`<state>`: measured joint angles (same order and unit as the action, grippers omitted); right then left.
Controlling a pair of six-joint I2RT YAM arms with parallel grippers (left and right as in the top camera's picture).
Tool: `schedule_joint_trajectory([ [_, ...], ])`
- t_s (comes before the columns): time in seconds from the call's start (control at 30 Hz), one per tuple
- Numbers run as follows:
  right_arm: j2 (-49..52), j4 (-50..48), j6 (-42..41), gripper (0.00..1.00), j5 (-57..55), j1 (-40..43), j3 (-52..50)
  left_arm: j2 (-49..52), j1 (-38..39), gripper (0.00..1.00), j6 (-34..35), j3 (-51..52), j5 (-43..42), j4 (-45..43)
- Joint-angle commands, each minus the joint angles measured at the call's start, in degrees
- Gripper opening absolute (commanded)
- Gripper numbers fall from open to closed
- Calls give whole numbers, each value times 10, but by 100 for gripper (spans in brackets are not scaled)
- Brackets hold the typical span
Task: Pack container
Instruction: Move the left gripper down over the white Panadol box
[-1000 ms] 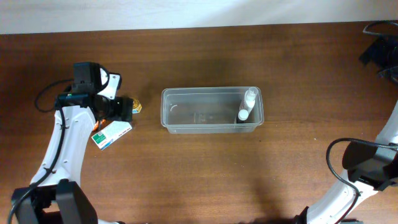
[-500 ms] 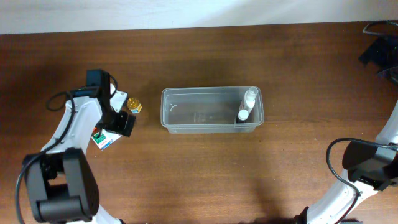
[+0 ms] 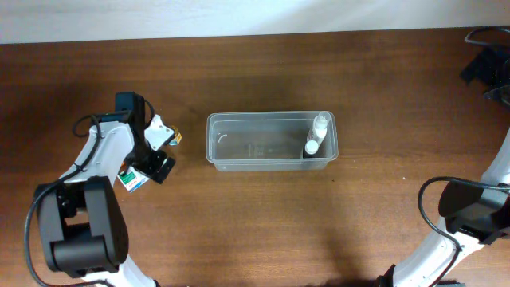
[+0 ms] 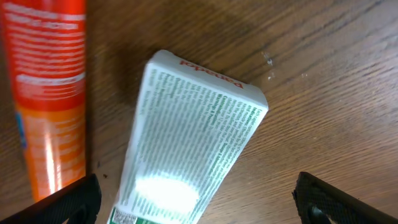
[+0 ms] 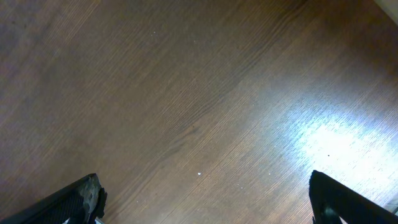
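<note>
Now, on the left, the left hand (image 4: 198, 204) hangs over a green-and-white box (image 4: 193, 137) that lies flat on the desk (image 4: 323, 93), its jaws spread wide to either side and gripping nothing; an orange tube (image 4: 50, 93) lies just beside the box; in the middle of the desk stands the clear container (image 3: 239, 165), upright, with two small white bottles (image 3: 317, 131) at its right end; farther right, the right hand (image 5: 205, 199) hangs over the desk, jaws wide apart, holding nothing.
</note>
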<state>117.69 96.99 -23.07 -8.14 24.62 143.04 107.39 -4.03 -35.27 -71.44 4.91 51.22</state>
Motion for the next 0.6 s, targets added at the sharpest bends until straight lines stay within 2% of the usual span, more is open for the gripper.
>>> schedule_joint_trajectory([
  [0.0, -11, 3, 3, 98, -9, 2, 8, 16, -1, 99, -45, -6, -6, 3],
  [0.57, -11, 3, 3, 98, -9, 2, 8, 21, -1, 99, -97, 2, 16, -3],
])
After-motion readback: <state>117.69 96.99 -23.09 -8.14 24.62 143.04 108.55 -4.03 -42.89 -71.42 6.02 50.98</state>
